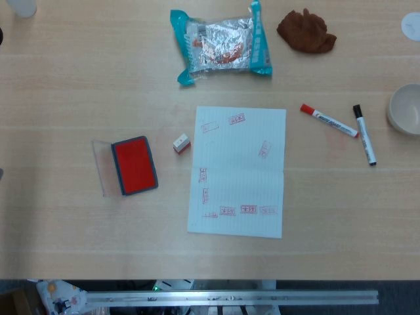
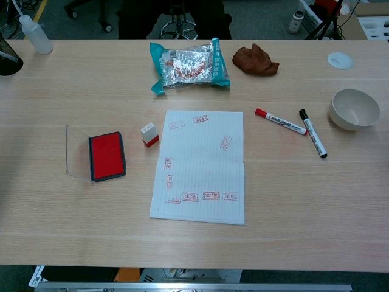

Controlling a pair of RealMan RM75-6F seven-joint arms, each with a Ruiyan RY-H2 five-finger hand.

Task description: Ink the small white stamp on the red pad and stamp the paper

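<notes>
Between the red ink pad (image 1: 134, 165) and the lined paper (image 1: 239, 172), the small white stamp (image 1: 182, 144) lay tipped on the worktop (image 1: 65, 85), just beside the sheet's edge, presumably within easy reach of both. Its base showed red. Neither hand appeared; finger state could not be told.

a lab or office: a wash bottle (image 2: 34, 34) upper left, rolling chair bases (image 2: 177, 24) beyond the table (image 2: 304, 201).

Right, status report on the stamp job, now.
Both hands out of view. Small white stamp untouched on table between open red pad and paper. Nothing blocking it.
</notes>
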